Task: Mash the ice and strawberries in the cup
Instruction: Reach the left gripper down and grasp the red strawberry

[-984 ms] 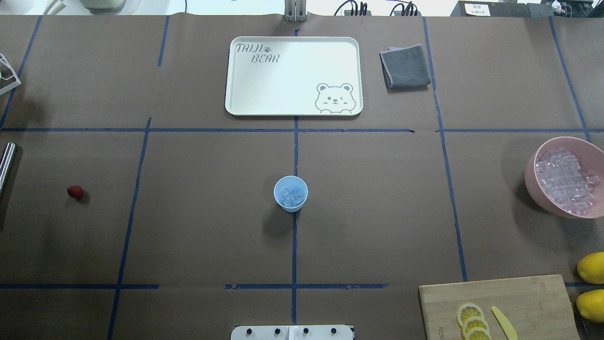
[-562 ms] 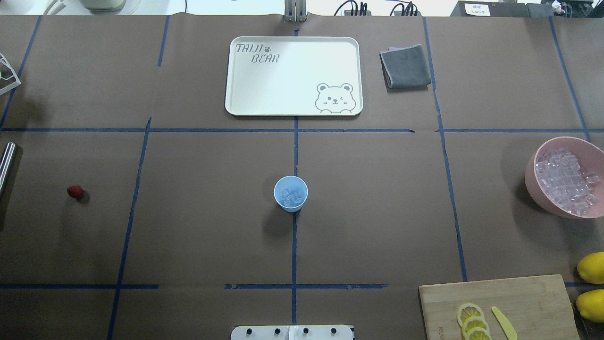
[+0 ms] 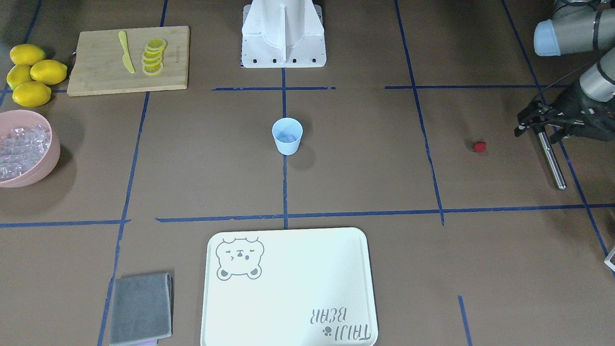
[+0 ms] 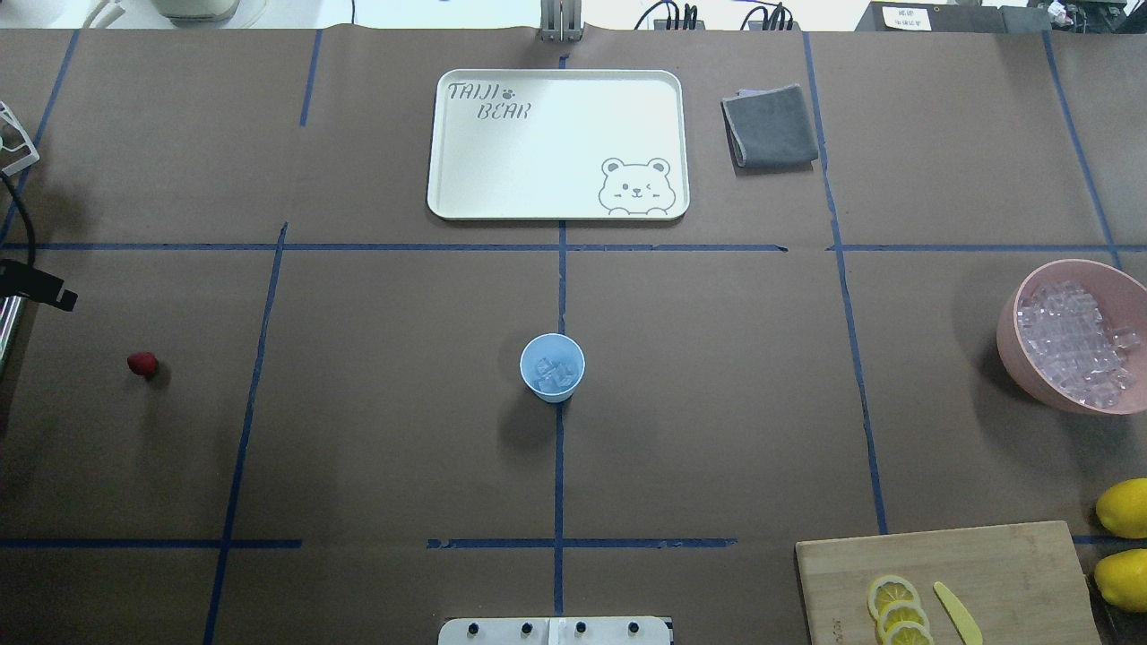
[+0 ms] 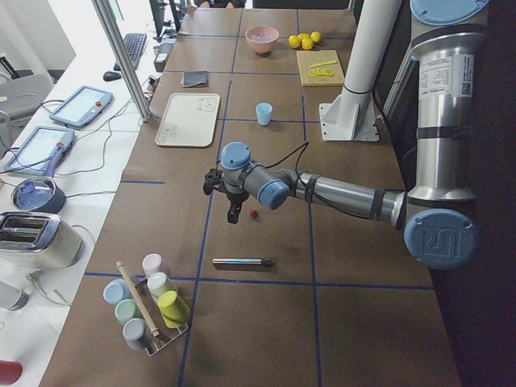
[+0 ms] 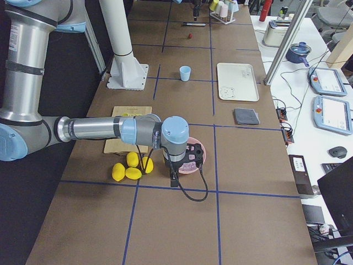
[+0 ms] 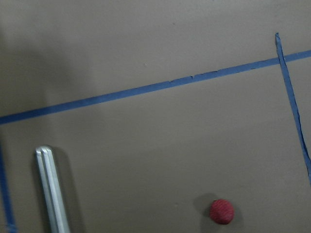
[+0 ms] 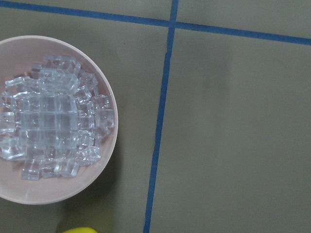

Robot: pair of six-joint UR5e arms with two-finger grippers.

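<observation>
Brown paper crossed by blue tape lines covers the table (image 4: 358, 448). Near its middle, on the centre tape line, the light-blue plastic cup (image 4: 552, 367) stands upright with a few clear ice cubes (image 4: 556, 376) in the bottom. No arm is near it.

One small red strawberry (image 4: 142, 363) lies on the paper well off to the robot's left of the cup. Further toward that end of the table lies a shiny metal rod (image 3: 550, 161). The left wrist view shows the rod and the berry apart from each other.

The left end effector (image 3: 535, 133) hangs above the table near the strawberry and the rod's upper end. Its black fingers (image 3: 520, 126) are spread and nothing is between them.

Far to the robot's right sits a pink bowl (image 4: 1008, 345), heaped with more ice cubes. The right end effector (image 6: 175, 178) hangs beside the bowl, off its outer side. It shows only in the side view, and its fingers are apart.

Beyond the cup, at the far side from the robot, lies a cream tray (image 4: 556, 143) printed with a bear. A folded grey cloth (image 4: 771, 125) lies just beside the tray.

Near the robot's right front corner there is a wooden cutting board (image 4: 1004, 564). It carries lemon slices (image 4: 896, 609) and a yellow plastic knife (image 4: 957, 611). Whole lemons (image 3: 31, 72) sit next to the board.
</observation>
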